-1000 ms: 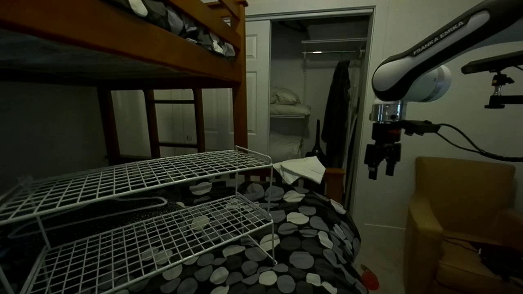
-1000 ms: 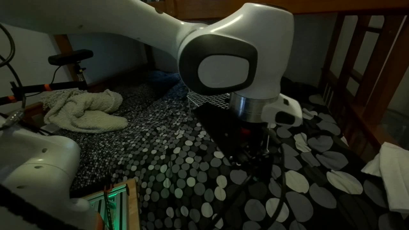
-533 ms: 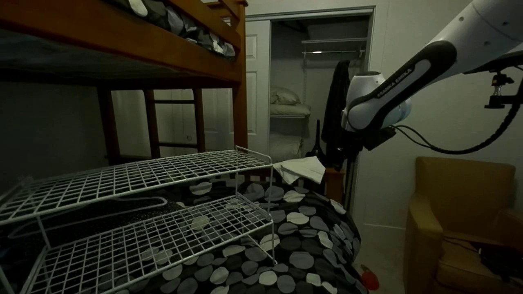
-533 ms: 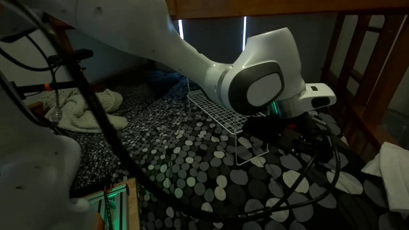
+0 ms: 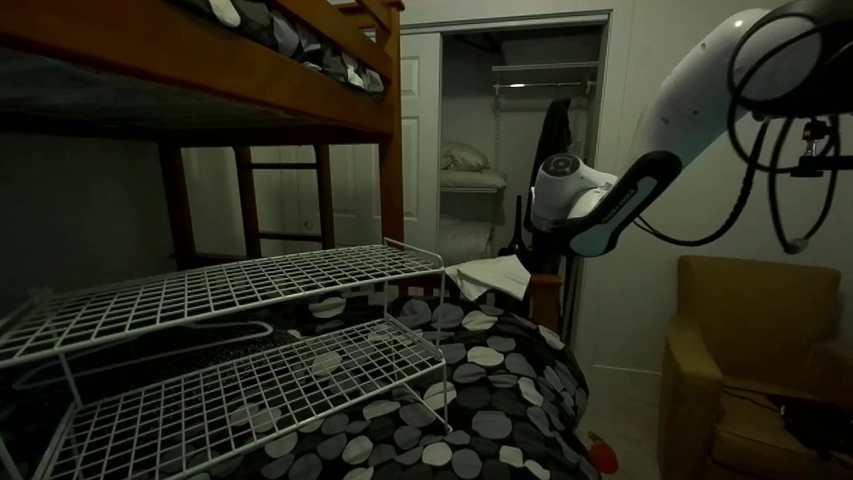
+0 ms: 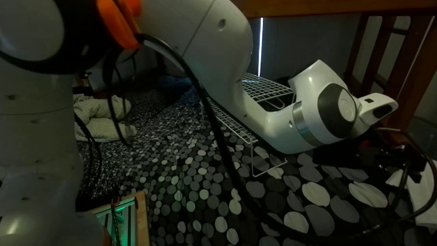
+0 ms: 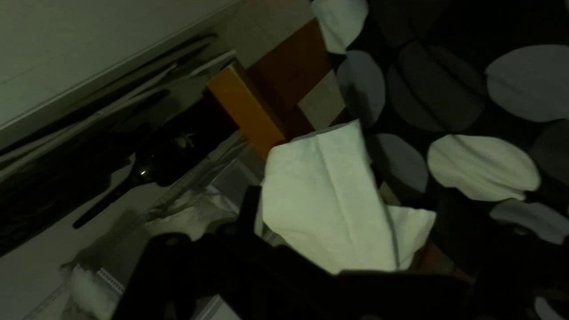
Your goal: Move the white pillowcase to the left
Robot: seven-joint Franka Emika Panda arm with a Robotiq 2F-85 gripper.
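The white pillowcase [image 5: 494,275] is a rumpled, folded cloth draped over the wooden end of the bed. It also lies at the right edge of an exterior view [image 6: 423,196], partly behind my gripper and cable. In the wrist view the pillowcase [image 7: 326,200] fills the middle, its lower edge hidden by the dark gripper body. My gripper [image 7: 350,195] is open, with one dark finger left of the cloth and a dark shape like the other finger at its right. In an exterior view my gripper [image 6: 411,171] hovers close by the pillowcase. I cannot tell whether it touches.
White wire racks [image 5: 266,288] stand on the dotted black bedspread [image 5: 490,400]. A wooden post [image 5: 548,303] rises beside the pillowcase. The upper bunk [image 5: 266,80] overhangs the bed. A tan armchair [image 5: 760,300] and a cream blanket [image 6: 102,114] are farther off.
The arm has swung and reached toward the bed's end, bringing the gripper close to the pillowcase. The pillowcase has not moved.
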